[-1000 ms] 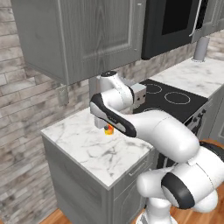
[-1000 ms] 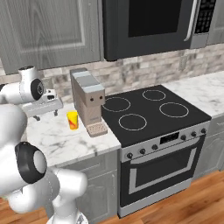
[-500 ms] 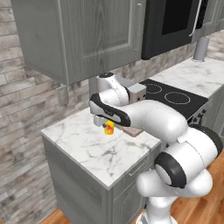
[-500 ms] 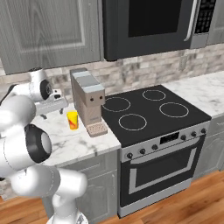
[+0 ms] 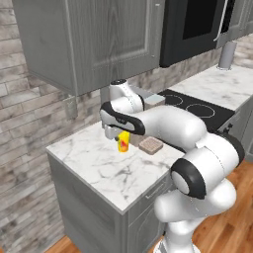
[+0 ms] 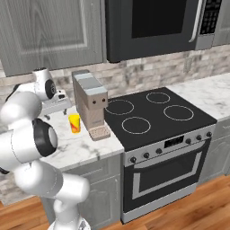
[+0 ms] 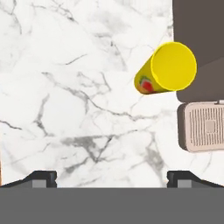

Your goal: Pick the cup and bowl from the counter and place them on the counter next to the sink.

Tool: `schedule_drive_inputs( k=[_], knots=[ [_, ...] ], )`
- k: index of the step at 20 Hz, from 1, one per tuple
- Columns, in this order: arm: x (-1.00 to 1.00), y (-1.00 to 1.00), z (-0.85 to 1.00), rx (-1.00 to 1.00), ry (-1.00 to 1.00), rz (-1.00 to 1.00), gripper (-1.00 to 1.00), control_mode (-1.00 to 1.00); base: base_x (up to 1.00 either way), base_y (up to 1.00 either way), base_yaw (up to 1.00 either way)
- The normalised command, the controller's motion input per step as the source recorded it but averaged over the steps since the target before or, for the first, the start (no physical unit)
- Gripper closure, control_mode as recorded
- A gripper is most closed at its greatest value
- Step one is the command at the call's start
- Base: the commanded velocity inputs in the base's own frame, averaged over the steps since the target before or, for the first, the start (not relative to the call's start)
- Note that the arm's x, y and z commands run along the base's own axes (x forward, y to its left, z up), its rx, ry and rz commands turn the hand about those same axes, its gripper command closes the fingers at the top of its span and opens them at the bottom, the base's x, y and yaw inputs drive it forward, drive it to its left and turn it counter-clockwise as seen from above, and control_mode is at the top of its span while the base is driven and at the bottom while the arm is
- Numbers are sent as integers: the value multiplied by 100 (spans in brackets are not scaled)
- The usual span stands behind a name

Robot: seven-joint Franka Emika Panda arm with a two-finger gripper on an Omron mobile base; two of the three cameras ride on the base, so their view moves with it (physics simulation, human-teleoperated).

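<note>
The cup [image 7: 168, 70], a small yellow tumbler with a red mark, stands upright on the white marble counter [image 7: 65, 87], close beside the coffee machine. It is also in the left base view [image 5: 123, 141] and the right base view [image 6: 74, 123]. My gripper [image 7: 111, 179] hangs above the counter, pointing down, open with nothing between its fingertips [image 7: 41, 178]. The cup lies up and to the right of it in the hand view, outside the jaws. In the left base view the gripper [image 5: 114, 134] is just left of the cup. The bowl and the sink are out of view.
A beige coffee machine [image 6: 90, 101] with a grated drip tray [image 7: 205, 127] stands right of the cup. A black stovetop [image 6: 152, 112] adjoins the counter [image 6: 76, 150], with grey cabinets [image 5: 99, 44] and a microwave [image 6: 152, 27] overhead. Bare marble lies left of the cup.
The hand has shifted a little toward the cup and the arm's elbow has swung round. The cup has stayed in place and the jaws have stayed open.
</note>
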Motion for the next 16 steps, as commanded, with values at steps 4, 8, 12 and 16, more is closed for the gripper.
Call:
schedule_drive_inputs(
  k=[4, 8, 12, 16],
  knots=[
    [0, 0, -23, 0, 0, 0, -100, -100, 0, 0, 0],
    [0, 0, -23, 0, 0, 0, -100, -100, 0, 0, 0],
    [0, 0, -21, 0, 0, 0, -100, -100, 0, 0, 0],
    [9, 0, -1, 0, -1, 0, -100, -100, 0, 0, 0]
  ],
)
